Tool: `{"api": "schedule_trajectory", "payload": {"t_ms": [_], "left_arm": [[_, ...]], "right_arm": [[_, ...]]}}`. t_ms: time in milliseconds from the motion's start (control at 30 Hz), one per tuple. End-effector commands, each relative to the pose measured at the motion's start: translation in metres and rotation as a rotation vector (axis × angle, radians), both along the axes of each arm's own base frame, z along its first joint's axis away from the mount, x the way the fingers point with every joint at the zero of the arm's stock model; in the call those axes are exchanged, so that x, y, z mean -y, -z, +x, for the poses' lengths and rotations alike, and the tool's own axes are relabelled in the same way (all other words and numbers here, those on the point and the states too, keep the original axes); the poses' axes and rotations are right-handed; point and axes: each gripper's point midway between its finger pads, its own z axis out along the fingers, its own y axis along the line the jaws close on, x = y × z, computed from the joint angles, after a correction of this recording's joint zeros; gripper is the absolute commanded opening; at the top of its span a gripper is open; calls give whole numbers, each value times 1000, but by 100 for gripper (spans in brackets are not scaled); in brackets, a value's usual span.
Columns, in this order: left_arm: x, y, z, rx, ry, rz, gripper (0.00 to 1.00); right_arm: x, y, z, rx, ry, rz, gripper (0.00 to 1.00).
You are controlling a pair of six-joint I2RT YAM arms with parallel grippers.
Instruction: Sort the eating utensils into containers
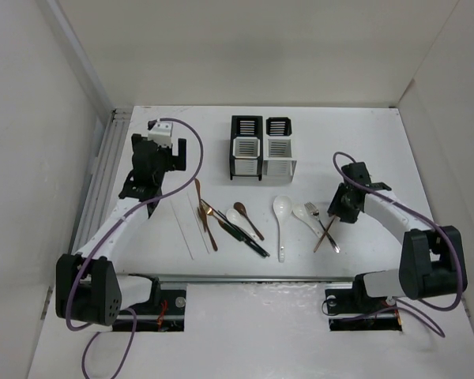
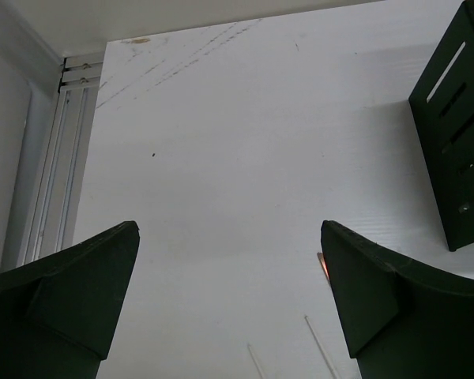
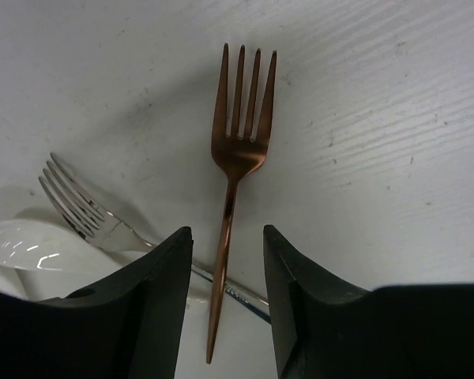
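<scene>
Nothing looks sorted yet. The two joined cutlery caddies stand at the far middle of the white table (image 1: 379,142), the white-bodied caddy with a black slotted frame (image 1: 246,154) on the left and the silver-grey perforated caddy (image 1: 279,155) touching it on the right. From overhead I see no handle sticking up out of either.

All the cutlery I can make out lies flat on the table, nearer the arms. To the left is a loose heap: slim copper pieces (image 1: 209,225), a brown spoon (image 1: 247,220), black-handled pieces (image 1: 249,239) and thin white chopsticks (image 1: 188,233). A long white ceramic soup spoon (image 1: 281,229) lies alone in the middle. To the right a shorter white ceramic spoon (image 3: 24,249) sits by a silver fork (image 3: 79,209), and the slim copper fork (image 3: 237,150) crosses over that silver fork's handle.

The right gripper (image 3: 225,233) is down at this copper fork. Its jaws stand narrow, one on each side of the handle, with a sliver of table showing on both sides, so I judge it is not yet gripping. The left gripper (image 2: 229,229) hangs over bare table near the left heap, jaws spread wide and holding nothing.

By my reckoning the copper fork is the first piece in hand and the whole spread remains to be sorted.
</scene>
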Motion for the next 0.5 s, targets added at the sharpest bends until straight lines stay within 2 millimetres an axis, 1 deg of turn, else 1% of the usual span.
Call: {"api": "schedule_trajectory", "payload": {"t_ms": [0,33,67,100,133,167,200,233,267,333,467], "left_arm": [[1,-15,-5,55,-8,-44,99],[1,-15,-5,55,-10,-53,99],[1,-19,-7,67,-10,-55,99],[-3,-13,-8,49,-19,-52,99],[-3,-13,-8,49,-19,-52,99],[-4,-17,-10,59,-19,-54,99],[-4,-17,-10,59,-19,-54,99],[-4,-14,-10,51,-19,-52,99],[-7,-14,-10,51,-28,-52,99],[-7,-14,-10,51,-29,-52,99],[-8,-13,-12,51,-29,-52,99]], "right_arm": [[-2,-1,18,59,19,24,46],[-2,5,19,43,11,18,45],[-4,8,21,44,7,26,44],[-4,9,23,38,7,26,44],[-1,16,23,19,8,20,42],[-2,19,22,7,5,27,40],[-3,18,25,9,5,27,37],[-3,18,25,9,5,27,37],[-2,21,24,-2,-3,23,34],[0,21,24,-2,6,22,31],[0,21,24,-2,6,22,13]]}}
